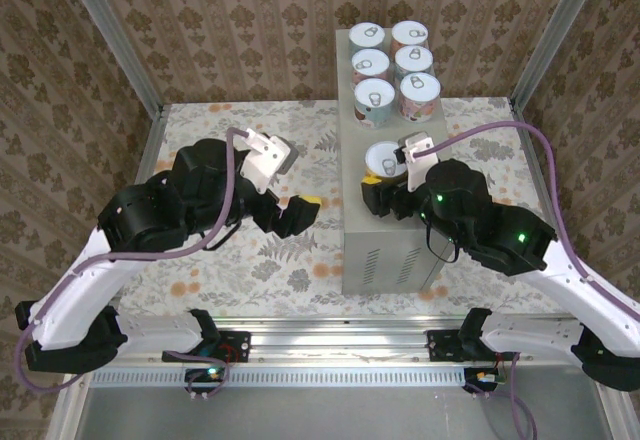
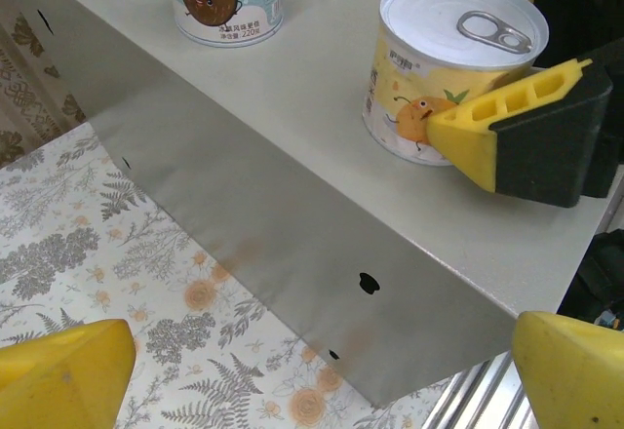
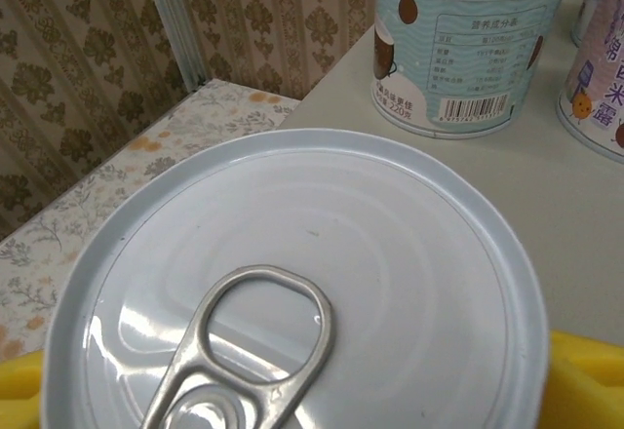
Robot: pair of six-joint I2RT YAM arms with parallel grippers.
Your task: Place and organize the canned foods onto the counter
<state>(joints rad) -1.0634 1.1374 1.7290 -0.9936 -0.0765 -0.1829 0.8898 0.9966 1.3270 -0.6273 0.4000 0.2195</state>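
Grey metal desk (image 1: 385, 235) holds six sealed cans (image 1: 372, 65) in a cluster — right hand (image 1: 388, 168) straddles a seventh, yellow can (image 2: 429, 88), can't tell if pinching — left hand (image 1: 300, 185) spread, empty.

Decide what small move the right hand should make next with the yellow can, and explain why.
Probably close fully on the yellow can, to shift it toward the other cans: the right hand straddles it, and it stands on the counter apart from them.
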